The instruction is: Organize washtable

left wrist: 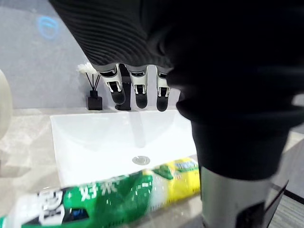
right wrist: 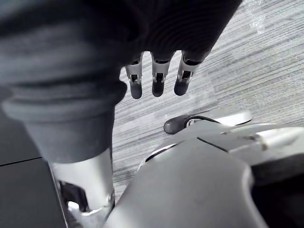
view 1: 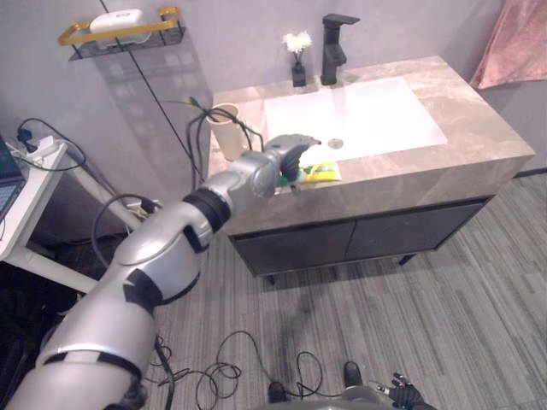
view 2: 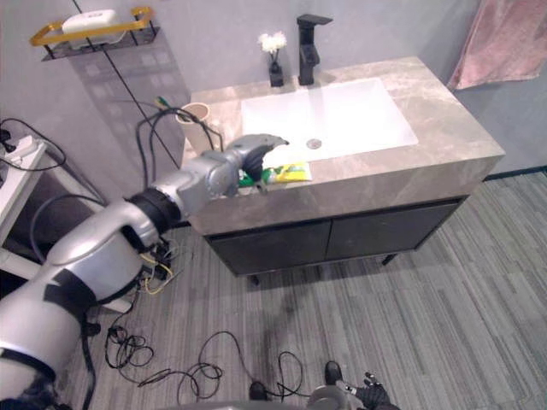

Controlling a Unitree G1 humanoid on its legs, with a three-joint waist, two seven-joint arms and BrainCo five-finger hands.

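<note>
A: Left eye view first: which step is this?

B: The reach, I'd judge. Rightward from the cup (view 1: 224, 128), the left hand (view 1: 286, 158) hangs over the green-and-yellow tube (view 1: 323, 173), which lies on the surface (view 1: 479, 141) at its front edge, before the sink (view 1: 359, 120).

A: Fingers?

B: Fingers (left wrist: 137, 90) straight, apart from the thumb, with the tube beneath them and ungripped. Next, lower and close. The right hand (right wrist: 156, 78) hangs relaxed above the floor.

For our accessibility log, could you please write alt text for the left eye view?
The robot's left hand is open above a green-and-yellow tube lying on the counter, just in front of the white sink. A cup stands at the counter's left and a black faucet behind the sink.
</note>
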